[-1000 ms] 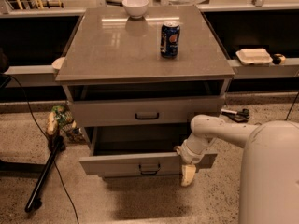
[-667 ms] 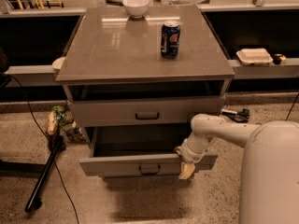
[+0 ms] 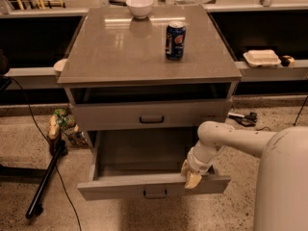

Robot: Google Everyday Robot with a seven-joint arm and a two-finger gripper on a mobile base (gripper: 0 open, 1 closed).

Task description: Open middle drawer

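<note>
Middle drawer [image 3: 120, 187] has slid further out toward the bottom of the frame, with my gripper [image 3: 191, 176] now at its front's top edge.

My gripper sits low and right of centre, against the rim of the drawer front and well right of the black loop handle [image 3: 155, 194]. It is nearly shut, but I cannot tell whether it grips anything. The drawer looks nearly fully out to me, so I would finish with a slow, straight pull square to the cabinet, since pulling from one side could rack it. Its front is grey and flat, with the box showing behind it. Above, the upper drawer [image 3: 192, 115] seems slightly out. The cabinet top [image 3: 120, 52] carries a blue can [image 3: 175, 41] and a white bowl [image 3: 140, 6].
</note>
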